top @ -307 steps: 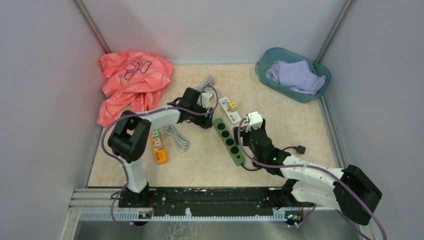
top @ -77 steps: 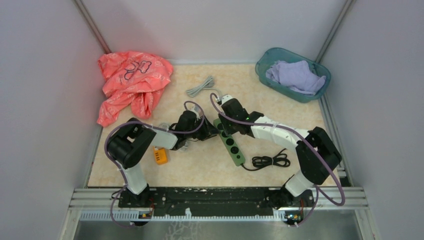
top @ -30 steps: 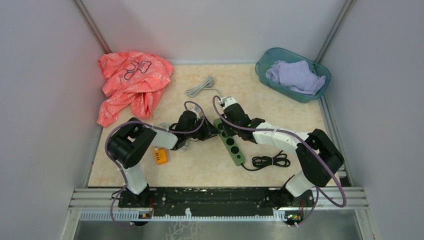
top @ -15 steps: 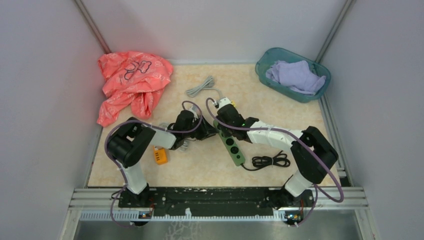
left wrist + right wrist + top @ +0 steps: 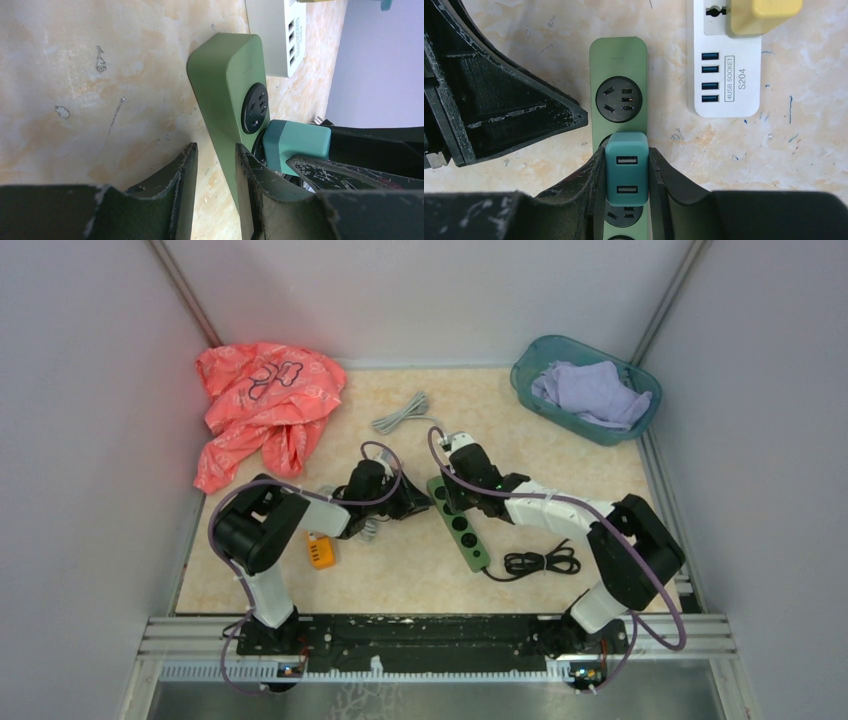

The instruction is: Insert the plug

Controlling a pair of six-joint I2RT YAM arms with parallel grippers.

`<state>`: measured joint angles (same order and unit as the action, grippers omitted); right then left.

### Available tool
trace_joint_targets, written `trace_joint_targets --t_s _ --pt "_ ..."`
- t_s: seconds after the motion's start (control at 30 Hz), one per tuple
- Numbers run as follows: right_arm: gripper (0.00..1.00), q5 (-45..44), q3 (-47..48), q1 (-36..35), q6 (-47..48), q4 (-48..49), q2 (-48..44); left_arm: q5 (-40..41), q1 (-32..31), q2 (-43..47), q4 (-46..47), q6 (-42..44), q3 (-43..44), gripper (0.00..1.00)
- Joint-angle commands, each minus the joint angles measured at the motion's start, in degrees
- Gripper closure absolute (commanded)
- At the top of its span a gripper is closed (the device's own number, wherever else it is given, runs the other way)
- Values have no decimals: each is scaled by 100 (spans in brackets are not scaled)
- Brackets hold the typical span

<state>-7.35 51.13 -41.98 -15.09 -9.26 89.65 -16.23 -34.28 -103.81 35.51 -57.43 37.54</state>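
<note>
A teal two-port USB plug (image 5: pixel 626 175) is clamped between the fingers of my right gripper (image 5: pixel 626 150), which is shut on it. It sits over the second socket of the green power strip (image 5: pixel 618 65), close against the face, and its prongs are hidden. My left gripper (image 5: pixel 216 146) rests low on the table at the strip's left side. Its jaws stand a narrow gap apart with only the table and the strip's (image 5: pixel 227 75) side edge between them. From above, both grippers (image 5: pixel 415 502) (image 5: pixel 452 495) meet at the strip's (image 5: pixel 467 537) far end.
A white USB strip (image 5: pixel 724 55) carrying a yellow plug (image 5: pixel 764 15) lies just right of the green one. A pink bag (image 5: pixel 262 400), grey cable (image 5: pixel 400 412), teal basket (image 5: pixel 625 420), coiled black cord (image 5: pixel 540 562) and orange block (image 5: pixel 320 552) lie around.
Ten seconds ago the arms were apart and the right gripper was lifted. Now both are at the strip's far end. In the last second the right wrist wavered sideways and the left jaws narrowed.
</note>
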Motion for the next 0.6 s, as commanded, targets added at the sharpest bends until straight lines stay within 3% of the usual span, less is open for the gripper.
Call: trace_joint_targets --t_s 0.0,0.3,0.57 --pt "100 750 -483 -345 -214 -1437 1232 -126 -25 -40 -127 -19 43 59" --pt "100 727 -372 -597 -277 -1547 1621 -240 -121 -186 -79 -115 161 57" --pt "100 980 -590 -184 -176 -1566 1314 -197 -244 -450 -172 -128 385 58"
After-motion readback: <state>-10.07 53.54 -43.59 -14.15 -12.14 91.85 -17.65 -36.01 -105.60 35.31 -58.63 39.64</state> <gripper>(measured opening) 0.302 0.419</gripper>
